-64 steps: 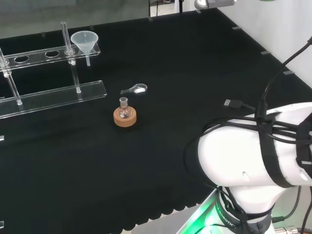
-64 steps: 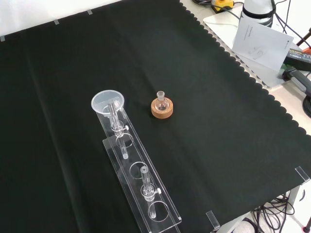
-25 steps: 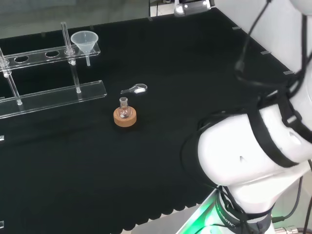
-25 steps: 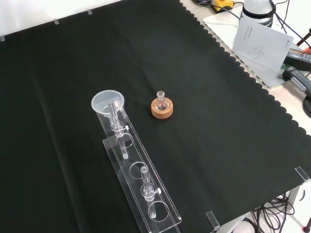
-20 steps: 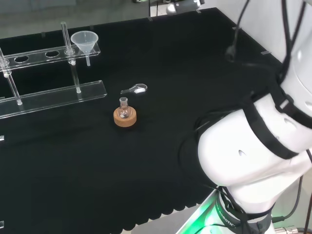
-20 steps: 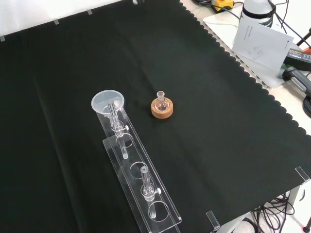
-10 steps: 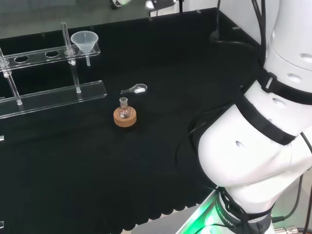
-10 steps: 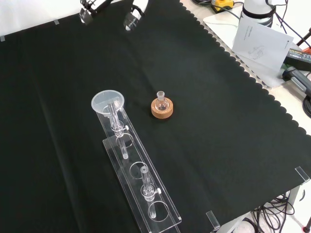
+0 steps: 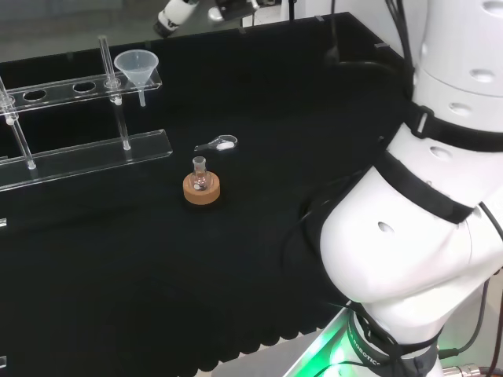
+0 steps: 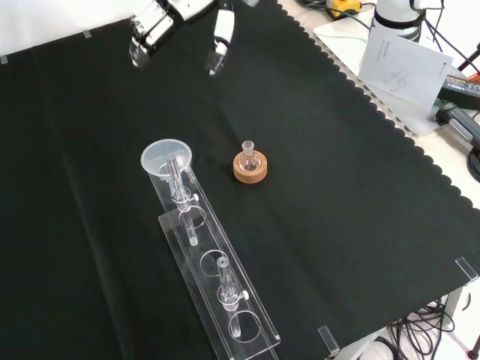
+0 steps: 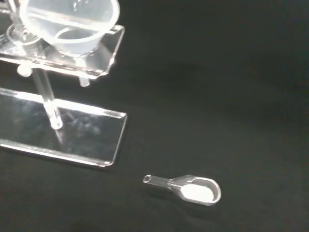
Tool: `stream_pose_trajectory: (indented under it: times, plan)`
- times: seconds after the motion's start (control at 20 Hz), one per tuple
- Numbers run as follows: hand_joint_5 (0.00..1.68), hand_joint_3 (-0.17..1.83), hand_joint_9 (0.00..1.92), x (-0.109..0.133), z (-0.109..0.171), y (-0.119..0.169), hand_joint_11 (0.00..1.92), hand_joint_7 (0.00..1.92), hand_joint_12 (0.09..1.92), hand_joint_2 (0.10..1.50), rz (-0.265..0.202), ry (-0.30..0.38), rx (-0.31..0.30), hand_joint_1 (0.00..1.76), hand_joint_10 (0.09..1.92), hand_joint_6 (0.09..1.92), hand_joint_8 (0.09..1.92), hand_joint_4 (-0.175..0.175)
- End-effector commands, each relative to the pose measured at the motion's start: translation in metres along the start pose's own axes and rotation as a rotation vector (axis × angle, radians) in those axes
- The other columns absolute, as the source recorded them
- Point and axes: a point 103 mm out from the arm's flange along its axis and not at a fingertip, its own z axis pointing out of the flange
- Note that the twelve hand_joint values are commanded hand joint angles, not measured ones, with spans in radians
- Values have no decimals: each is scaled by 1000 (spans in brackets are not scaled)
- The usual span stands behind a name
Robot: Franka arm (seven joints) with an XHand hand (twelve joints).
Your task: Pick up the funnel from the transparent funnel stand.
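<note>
Hand arriving over the funnel

The hand [image 10: 180,19] has dropped in at the front view's top, fingers spread and empty; the funnel [image 10: 166,159] sits left of centre in its stand [image 10: 225,300], ungrasped.

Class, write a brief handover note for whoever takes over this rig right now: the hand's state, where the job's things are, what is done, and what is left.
Hand: open, fingers straight, holding nothing, above the cloth at the top of the front view, apart from the stand.
Funnel: upright in the end hole of the clear stand, untouched.
Nearby: a small flask on a cork ring, and a clear scoop holding white powder on the cloth.
Done: no grasp made.
Left: reach the funnel, close the fingers round it, lift it out of the stand.
</note>
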Motion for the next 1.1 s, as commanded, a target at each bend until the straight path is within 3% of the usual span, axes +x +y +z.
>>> stream_pose_trajectory:
  times: [0.05,0.2,0.65,1.1]
  plan:
    - [218,179,184,56,10,19,238,1,1521,858,-32,-40,96,528,800,87,662,-20]
    - [188,187,161,71,12,26,241,0,1520,842,-32,-53,117,527,813,87,601,-26]
    - [53,201,5,85,21,44,238,0,1528,794,-39,-62,153,546,834,87,281,-38]
    - [10,202,0,75,36,62,231,0,1534,770,-43,-25,173,559,795,87,218,-38]
